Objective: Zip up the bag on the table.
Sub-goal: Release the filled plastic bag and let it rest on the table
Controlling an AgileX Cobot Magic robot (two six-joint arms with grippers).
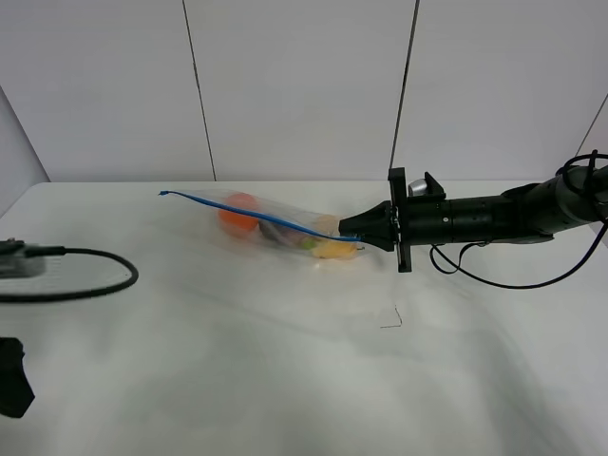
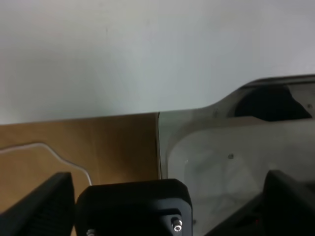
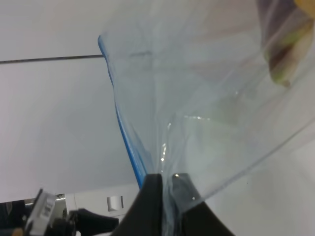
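Observation:
The bag (image 1: 275, 223) lies on the white table (image 1: 285, 370), clear and crinkly, with a blue zipper strip (image 1: 237, 211) running along its top edge. Orange, purple and yellow toy produce show through the plastic. My right gripper (image 1: 359, 233) reaches in from the right and is shut on the bag's right end, at the end of the zipper strip. In the right wrist view its fingers (image 3: 152, 196) pinch the plastic beside the blue strip (image 3: 129, 147). My left gripper (image 2: 167, 176) is open with nothing between its fingers, far from the bag, pointing down at the table's edge.
A black cable (image 1: 100, 275) loops on the table at the left, leading to a blurred grey part (image 1: 19, 258) at the frame edge. A dark block (image 1: 13, 378) sits at the lower left. A small mark (image 1: 391, 318) lies in front of the right gripper.

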